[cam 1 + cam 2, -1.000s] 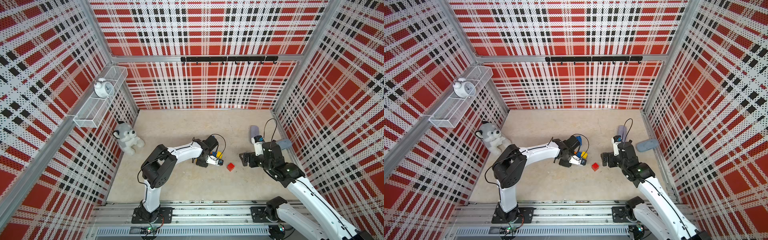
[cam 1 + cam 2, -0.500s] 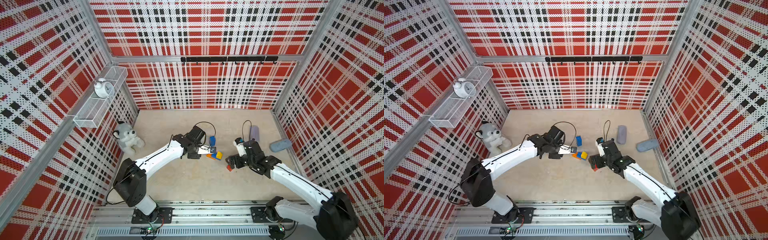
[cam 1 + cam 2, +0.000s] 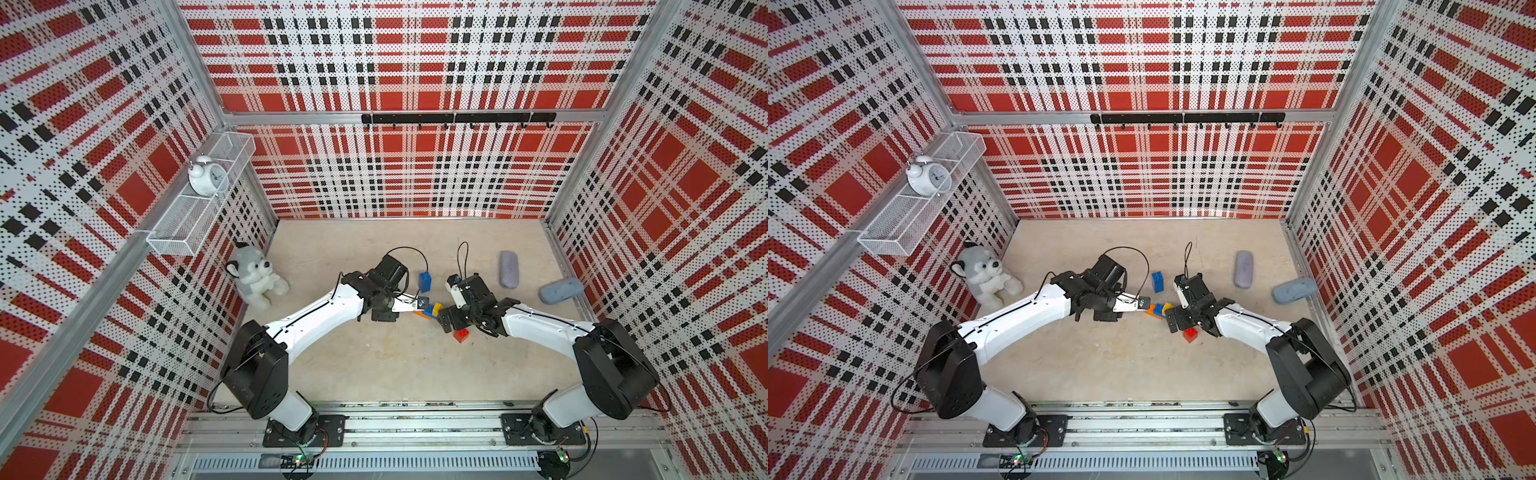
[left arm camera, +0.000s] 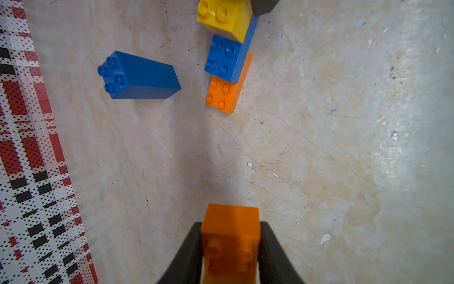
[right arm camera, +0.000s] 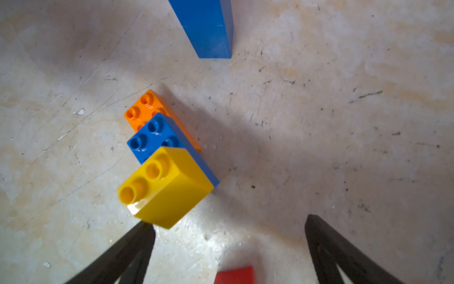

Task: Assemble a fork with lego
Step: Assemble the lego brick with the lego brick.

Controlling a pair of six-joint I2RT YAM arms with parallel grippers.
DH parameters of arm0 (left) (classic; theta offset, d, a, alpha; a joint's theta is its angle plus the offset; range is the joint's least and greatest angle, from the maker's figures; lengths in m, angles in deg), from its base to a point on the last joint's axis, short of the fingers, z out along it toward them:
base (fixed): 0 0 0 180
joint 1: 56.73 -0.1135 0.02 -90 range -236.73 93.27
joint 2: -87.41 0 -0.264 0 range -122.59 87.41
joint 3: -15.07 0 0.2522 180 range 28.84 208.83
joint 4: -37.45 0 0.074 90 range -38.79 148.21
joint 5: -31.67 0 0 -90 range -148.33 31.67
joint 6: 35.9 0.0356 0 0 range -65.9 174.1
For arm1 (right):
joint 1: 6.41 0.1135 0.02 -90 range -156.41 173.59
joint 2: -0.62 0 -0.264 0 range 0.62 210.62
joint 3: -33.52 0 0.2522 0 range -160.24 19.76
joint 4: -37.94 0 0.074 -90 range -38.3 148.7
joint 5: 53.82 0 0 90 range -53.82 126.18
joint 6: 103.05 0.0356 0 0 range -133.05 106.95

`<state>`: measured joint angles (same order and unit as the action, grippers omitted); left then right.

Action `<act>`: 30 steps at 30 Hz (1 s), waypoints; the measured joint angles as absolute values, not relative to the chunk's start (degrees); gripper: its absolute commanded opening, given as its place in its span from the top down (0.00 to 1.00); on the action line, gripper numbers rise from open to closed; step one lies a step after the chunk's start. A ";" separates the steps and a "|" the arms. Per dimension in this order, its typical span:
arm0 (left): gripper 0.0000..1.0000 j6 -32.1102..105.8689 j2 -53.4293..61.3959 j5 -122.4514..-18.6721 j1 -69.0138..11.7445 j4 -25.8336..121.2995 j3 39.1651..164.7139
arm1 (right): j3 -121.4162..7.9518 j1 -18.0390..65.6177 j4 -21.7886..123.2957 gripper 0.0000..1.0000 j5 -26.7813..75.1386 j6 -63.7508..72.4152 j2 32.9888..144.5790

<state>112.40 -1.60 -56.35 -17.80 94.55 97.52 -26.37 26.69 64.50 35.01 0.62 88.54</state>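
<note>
Wondering how much is built so far? — brickfan

Barely started, it seems. A stepped stack of orange, blue and yellow studded plastic bricks (image 5: 157,137) is laid mid-floor. An orange plastic brick (image 4: 232,216) is clamped in the left gripper (image 4: 231,228). The right gripper (image 5: 228,222) is spread wide, nothing held. Seen from above, a tall blue plastic brick (image 3: 424,282) is stood at the stack's 12 o'clock, and a small red plastic brick (image 3: 460,335) is at 4 o'clock. Handle and prongs look left to do. The red brick is cut off in the right wrist view. — yamwatcher
</note>
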 measured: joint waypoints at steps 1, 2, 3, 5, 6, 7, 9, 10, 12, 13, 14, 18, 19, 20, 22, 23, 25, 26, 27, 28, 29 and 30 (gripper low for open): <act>0.80 112.40 -1.60 -56.35 -17.80 94.55 97.52 | -26.68 26.69 64.17 0.00 35.29 0.38 89.09; 0.80 112.40 -1.64 -56.35 -17.80 94.55 97.52 | -27.00 26.69 64.11 0.00 35.64 0.05 89.52; 0.80 112.38 -1.75 -56.35 -17.80 94.52 97.52 | -27.25 26.69 64.11 0.00 36.04 -0.15 89.83; 0.80 112.32 -2.15 -56.33 -17.77 94.57 97.54 | -27.57 26.69 64.04 0.00 36.65 -0.56 90.20; 0.80 112.23 -2.52 -56.29 -17.75 94.57 97.56 | -27.73 26.67 64.02 0.00 36.95 -0.85 90.37; 0.80 112.16 -3.00 -56.16 -17.69 94.63 97.67 | -27.79 26.58 63.98 0.00 37.26 -1.09 90.53; 0.81 111.94 -4.09 -56.03 -17.62 94.81 97.96 | -27.81 26.23 64.02 0.00 37.67 -1.44 90.64; 0.81 111.79 -4.79 -55.92 -17.51 95.07 98.33 | -27.81 26.03 64.02 0.00 37.70 -1.48 90.64; 0.82 111.40 -5.88 -55.90 -17.42 95.42 99.03 | -27.81 25.64 63.93 0.00 37.70 -1.63 90.64; 0.82 111.27 -6.43 -55.90 -17.34 95.75 99.51 | -27.81 25.60 63.93 0.00 37.61 -1.70 90.64; 0.83 111.11 -6.80 -55.90 -17.25 95.86 99.86 | -27.77 25.53 63.87 0.00 37.52 -1.74 90.64; 0.83 110.76 -8.35 -55.83 -16.88 96.62 101.65 | -27.05 25.33 63.37 0.00 36.65 -2.57 90.44; 0.83 110.68 -8.64 -55.81 -16.88 96.82 101.98 | -26.87 25.33 63.39 0.00 36.45 -2.81 90.37; 0.84 110.61 -8.92 -55.79 -16.81 96.95 102.24 | -26.76 25.33 63.39 0.00 36.52 -3.01 90.29; 0.83 110.28 -9.32 -55.68 -16.72 97.04 102.57 | -26.61 25.20 63.43 0.00 36.89 -3.27 90.03; 0.83 110.15 -9.51 -55.61 -16.66 97.21 102.74 | -26.48 24.94 63.43 0.00 37.04 -3.27 89.81; 0.83 109.74 -10.23 -55.46 -16.42 97.58 103.64 | -25.82 24.39 63.37 0.00 37.04 -3.12 88.78; 0.83 109.58 -10.65 -55.44 -16.27 97.76 104.19 | -25.43 23.96 63.19 0.00 37.02 -2.97 88.17; 0.83 109.47 -11.22 -55.37 -16.11 97.87 104.84 | -25.02 23.50 62.95 0.00 37.02 -2.86 87.51; 0.83 109.41 -11.81 -55.33 -15.92 98.04 105.52 | -24.64 23.19 62.73 0.00 36.98 -2.72 86.83; 0.83 109.36 -12.35 -55.26 -15.78 98.15 106.13 | -24.45 23.00 62.58 0.00 36.89 -2.66 86.42; 0.84 109.32 -12.99 -55.26 -15.68 98.26 106.81 | -24.40 22.73 62.51 0.00 36.84 -2.64 86.16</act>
